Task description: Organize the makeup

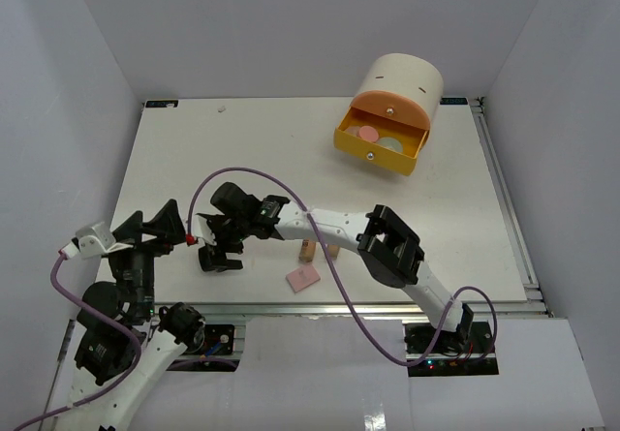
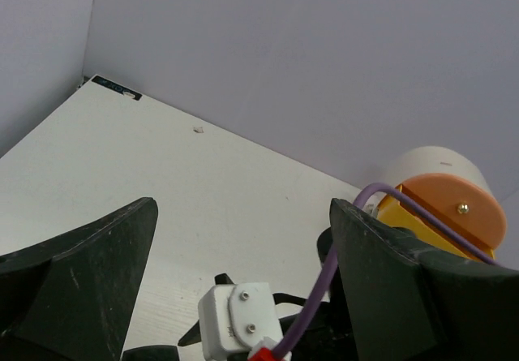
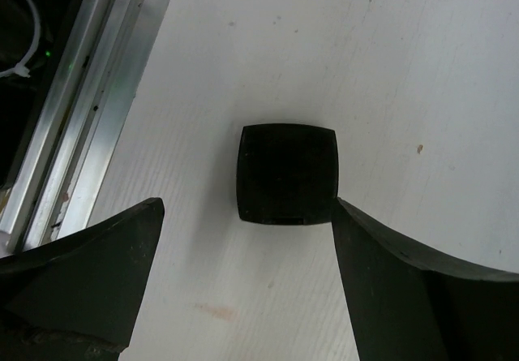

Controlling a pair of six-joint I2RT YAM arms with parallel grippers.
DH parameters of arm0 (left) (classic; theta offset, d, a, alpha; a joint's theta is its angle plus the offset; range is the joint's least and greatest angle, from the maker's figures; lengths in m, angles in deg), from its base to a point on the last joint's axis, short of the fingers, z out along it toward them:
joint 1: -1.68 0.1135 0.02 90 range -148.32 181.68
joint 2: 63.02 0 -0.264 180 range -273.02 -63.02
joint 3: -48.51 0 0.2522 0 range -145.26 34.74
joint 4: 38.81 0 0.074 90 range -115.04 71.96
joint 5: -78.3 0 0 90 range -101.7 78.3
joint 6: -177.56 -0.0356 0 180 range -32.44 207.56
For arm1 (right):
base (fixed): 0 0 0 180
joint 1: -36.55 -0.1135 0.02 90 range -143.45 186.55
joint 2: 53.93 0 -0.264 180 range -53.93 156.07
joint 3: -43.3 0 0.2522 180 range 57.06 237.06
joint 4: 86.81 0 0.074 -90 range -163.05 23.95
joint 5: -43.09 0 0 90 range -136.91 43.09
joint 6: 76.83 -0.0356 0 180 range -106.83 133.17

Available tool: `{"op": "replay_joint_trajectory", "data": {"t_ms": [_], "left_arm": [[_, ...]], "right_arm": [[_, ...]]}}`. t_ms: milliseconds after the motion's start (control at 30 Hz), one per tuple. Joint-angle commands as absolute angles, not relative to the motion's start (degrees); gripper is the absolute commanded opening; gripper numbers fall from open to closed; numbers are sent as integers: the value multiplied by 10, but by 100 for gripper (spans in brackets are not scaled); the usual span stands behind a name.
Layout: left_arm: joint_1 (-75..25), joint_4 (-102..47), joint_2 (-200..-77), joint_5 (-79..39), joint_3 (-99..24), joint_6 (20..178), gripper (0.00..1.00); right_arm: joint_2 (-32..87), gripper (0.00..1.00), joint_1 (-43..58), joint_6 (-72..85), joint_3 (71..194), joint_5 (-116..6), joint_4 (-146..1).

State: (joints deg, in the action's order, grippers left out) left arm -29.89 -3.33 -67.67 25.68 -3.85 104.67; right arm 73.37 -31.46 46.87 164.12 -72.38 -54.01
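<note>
Noted right hand (image 3: pixel 247 215) spread wide, empty, above black square compact (image 3: pixel 288 174) lying flat on bench (image 3: pixel 405 69), centre of wrist frame, nearer frame-right finger. Could have clipped its edge descending, skidding it toward rail (image 3: pixel 89 93) at frame left. Left hand (image 1: pixel 147 226) open, empty.

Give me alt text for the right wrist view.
A black square compact lies flat on the white table, framed by the open right gripper, one dark finger on each side. A metal rail runs down the left of the view.
</note>
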Motion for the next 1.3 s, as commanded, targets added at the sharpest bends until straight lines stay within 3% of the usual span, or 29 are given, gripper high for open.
{"op": "replay_joint_trajectory", "data": {"t_ms": [0, 167, 667, 833, 933, 1067, 1267], "left_arm": [[-299, -20, -636, 295, -29, 1052, 98], [-299, -20, -634, 296, -29, 1053, 98], [-299, -21, -613, 287, -28, 1052, 98], [-299, -22, -614, 287, -27, 1052, 98], [-299, -22, -614, 288, -27, 1051, 98], [-299, -22, -614, 289, -26, 1050, 98], [-299, -22, -609, 287, -26, 1050, 98]], "right_arm": [[783, 90, -314, 480, 1708, -736, -540], [830, 90, -314, 479, 1754, -724, -543], [867, 90, -308, 469, 1725, -690, -592], [871, 95, -308, 460, 1711, -676, -600], [864, 83, -307, 456, 1700, -672, -607], [848, 53, -305, 451, 1682, -679, -607], [776, 18, -294, 460, 1611, -682, -593]]}}
